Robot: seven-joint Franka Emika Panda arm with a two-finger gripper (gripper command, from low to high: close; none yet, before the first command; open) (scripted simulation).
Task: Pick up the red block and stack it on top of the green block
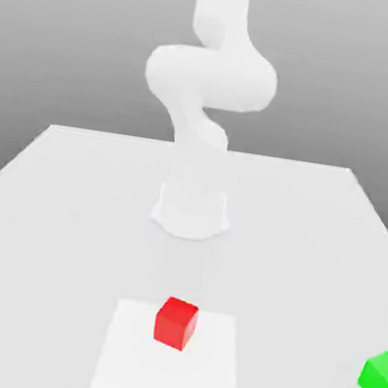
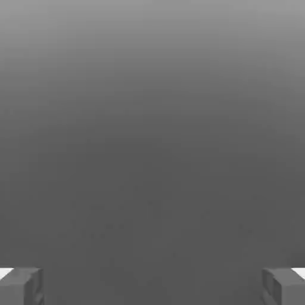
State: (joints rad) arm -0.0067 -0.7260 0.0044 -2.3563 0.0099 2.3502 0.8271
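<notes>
The claw gapes empty; bare worktop surrounds the red block, the green block well apart near the worktop's edge.

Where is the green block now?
In the exterior view, the green block sits at the table's right edge, well apart from the red block.

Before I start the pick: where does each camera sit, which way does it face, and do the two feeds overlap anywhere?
Exterior view: off the arm, looking across the white table toward the white robot arm and its base; small red cube near, small green cube at the exterior view's right.
Hand view: on the hand, looking past the open gripper at plain grey; two grey fingertips show.
Shared: nothing that I can match.
</notes>
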